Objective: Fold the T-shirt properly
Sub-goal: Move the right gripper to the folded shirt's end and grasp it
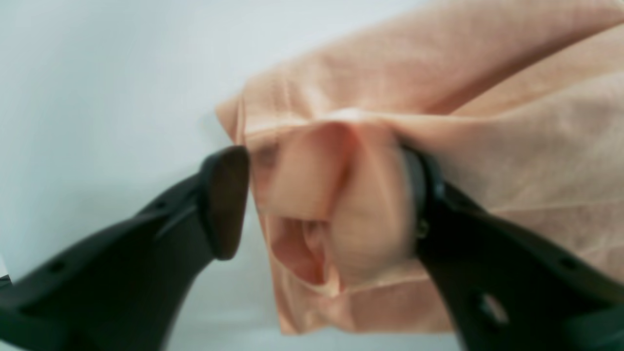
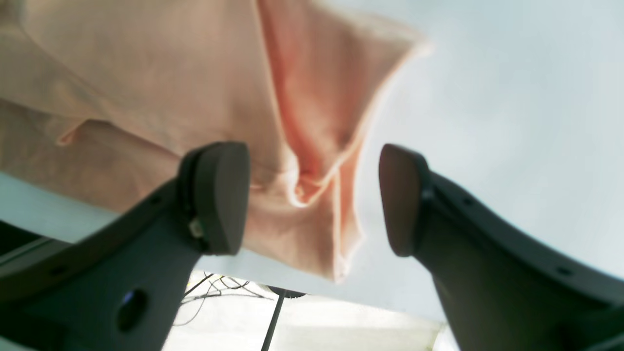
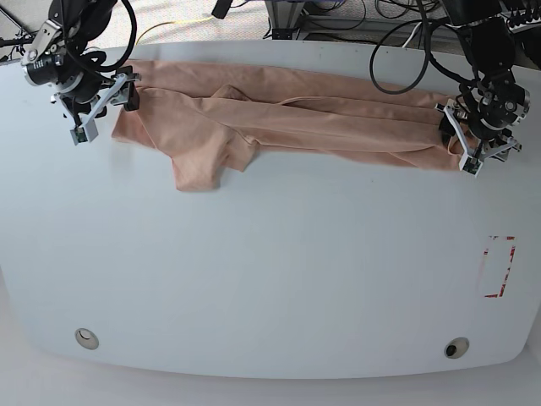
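Lying folded into a long band, the T-shirt (image 3: 279,118) stretches across the far part of the desk (image 3: 270,279), and we take it as our landmark. One sleeve (image 3: 199,169) hangs out from the band's near edge, toward its end on the base view's left.

At that same end we see the right tool (image 3: 106,97). In the right wrist view its jaws stand wide apart, with a bunched, hemmed corner of the shirt (image 2: 302,161) between them; the cloth touches neither pad as far as we can tell, though blur makes it hard to be sure. Nothing is gripped.

At the shirt's other end sits the left tool (image 3: 473,135). In the left wrist view its jaws are also spread wide. A puffed fold of the shirt (image 1: 336,204) fills most of the gap; it presses against one finger (image 1: 424,195) and sits just beside the other pad (image 1: 226,200). We see no pinch on it, though that view is blurred.

On the desk near the shirt's left-tool end, toward the near edge, is a red rectangle mark (image 3: 499,266). Cables (image 3: 338,21) run behind the desk's far edge, beyond the shirt.
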Controlling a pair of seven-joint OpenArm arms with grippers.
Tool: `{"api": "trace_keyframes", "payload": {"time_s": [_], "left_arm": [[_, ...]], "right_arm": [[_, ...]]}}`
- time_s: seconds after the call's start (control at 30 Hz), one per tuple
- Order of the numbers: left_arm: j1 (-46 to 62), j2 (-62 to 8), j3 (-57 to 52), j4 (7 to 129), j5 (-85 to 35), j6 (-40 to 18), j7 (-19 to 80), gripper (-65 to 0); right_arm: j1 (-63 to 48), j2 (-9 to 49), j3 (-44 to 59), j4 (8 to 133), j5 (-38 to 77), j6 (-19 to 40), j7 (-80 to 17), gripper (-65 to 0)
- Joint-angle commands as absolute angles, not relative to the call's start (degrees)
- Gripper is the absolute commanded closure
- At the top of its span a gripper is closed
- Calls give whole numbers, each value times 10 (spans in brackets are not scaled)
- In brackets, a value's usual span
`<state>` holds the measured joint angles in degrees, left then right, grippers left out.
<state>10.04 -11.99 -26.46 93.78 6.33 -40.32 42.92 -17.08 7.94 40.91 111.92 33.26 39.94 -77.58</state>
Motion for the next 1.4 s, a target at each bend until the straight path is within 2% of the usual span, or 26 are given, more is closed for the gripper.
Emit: {"api": "trace_keyframes", "payload": {"time_s": [0.0,0.23,0.33,0.53,0.7,0.97,1.37], "left_arm": [[90,-135,-267,958,62,-400,438,-451],[88,-131,-269,1057,59,-400,442,-435],[84,-130,-269,1069,59,-400,442,-435],[83,-130,-266,1055,61,-400,442,-433],[87,-130,-267,1025,61,-400,442,-433],[101,-133,-269,1001,60,-400,439,-433],[104,-134,-287,1002,62,-400,439,-433]], "right_arm": [[-160,78,428,1130,335,400,-771,-417],[-118,75,427,1129,335,400,-771,-417],[-92,73,421,1127,335,400,-771,-417],[-44,73,342,1120,332,400,-771,-417],[9,64,300,1021,332,400,-767,-417],[63,66,247,880,332,400,-705,-417],[80,62,194,825,332,400,-676,-414]]}}
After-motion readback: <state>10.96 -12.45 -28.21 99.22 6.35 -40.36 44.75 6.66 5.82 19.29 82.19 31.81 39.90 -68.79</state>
